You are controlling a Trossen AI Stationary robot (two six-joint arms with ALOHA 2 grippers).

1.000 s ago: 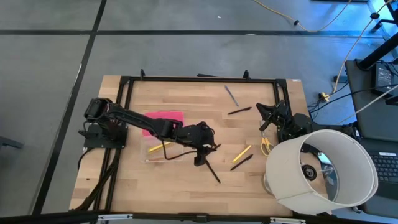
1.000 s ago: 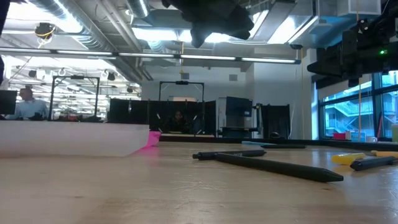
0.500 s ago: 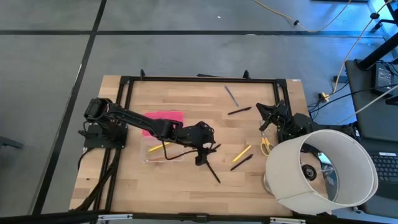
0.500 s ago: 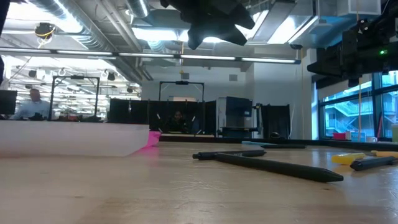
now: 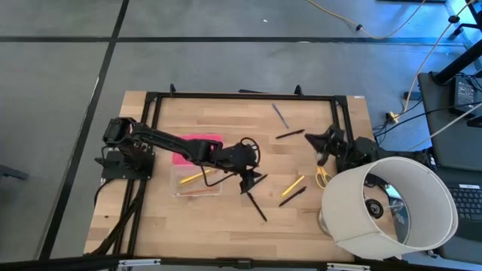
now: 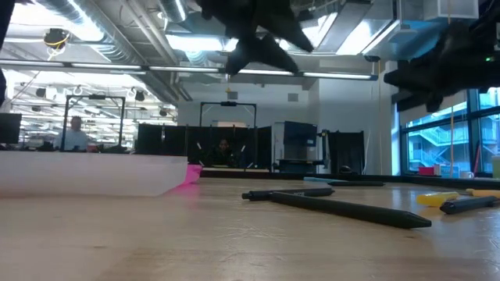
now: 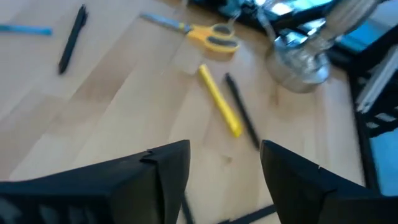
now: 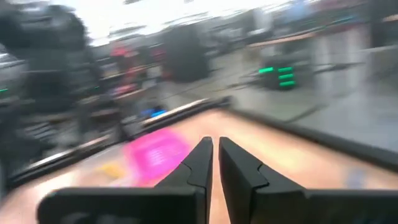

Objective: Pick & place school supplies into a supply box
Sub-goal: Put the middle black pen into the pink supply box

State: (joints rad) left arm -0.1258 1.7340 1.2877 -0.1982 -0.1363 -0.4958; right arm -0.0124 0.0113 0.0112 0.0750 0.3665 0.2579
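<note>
Left gripper (image 5: 252,179): table centre, jaws part open, empty. Supply box (image 5: 197,181): at its 9 o'clock, pink lid (image 5: 197,145) beyond, yellow pencil (image 5: 194,178) inside. Black pen (image 5: 257,206): at 6 o'clock. Yellow marker (image 5: 293,185), scissors (image 5: 322,175): at 3 o'clock. Right gripper (image 5: 319,141): table's right edge, jaws nearly closed, empty.

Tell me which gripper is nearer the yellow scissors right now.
Right. The right gripper hovers just beyond the yellow scissors; the left gripper is well off toward the table's middle.
</note>
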